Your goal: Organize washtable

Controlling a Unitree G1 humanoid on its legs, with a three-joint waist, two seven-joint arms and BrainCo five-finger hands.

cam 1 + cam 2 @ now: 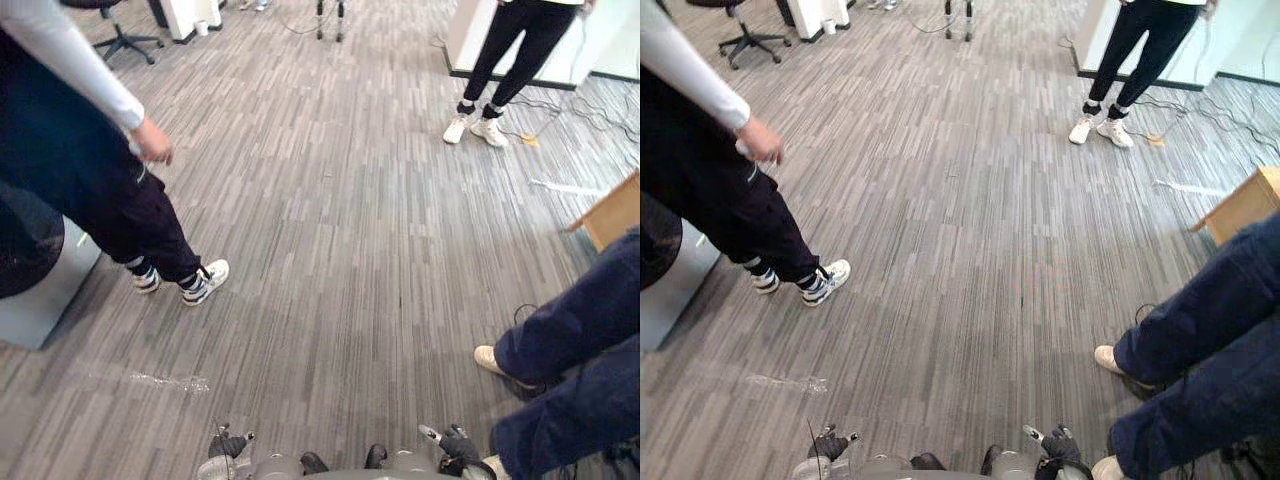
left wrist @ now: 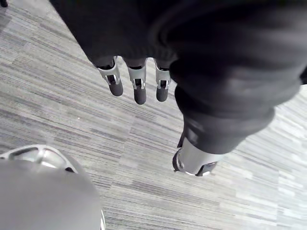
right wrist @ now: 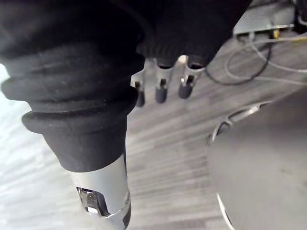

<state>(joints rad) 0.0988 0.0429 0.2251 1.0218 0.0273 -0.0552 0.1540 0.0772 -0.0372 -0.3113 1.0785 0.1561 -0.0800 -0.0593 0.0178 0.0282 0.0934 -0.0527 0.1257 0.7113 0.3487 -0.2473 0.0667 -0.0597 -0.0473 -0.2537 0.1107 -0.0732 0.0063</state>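
Observation:
I am looking down at grey striped carpet [image 1: 330, 210]. My left hand [image 2: 139, 91] hangs at my side over the carpet, its fingers straight and relaxed, with nothing in it. My right hand [image 3: 161, 88] hangs the same way on the other side, fingers loose and holding nothing. Both hands also peek in at the lower edge of the left eye view, the left hand [image 1: 228, 443] and the right hand [image 1: 455, 444].
A person in dark trousers [image 1: 110, 190] stands close on the left beside a grey cabinet [image 1: 40, 290]. Another person's blue-trousered legs [image 1: 575, 350] are close on the right. A third person [image 1: 505, 60] stands far right. A wooden box [image 1: 615, 212] and floor cables [image 1: 570, 105] lie right.

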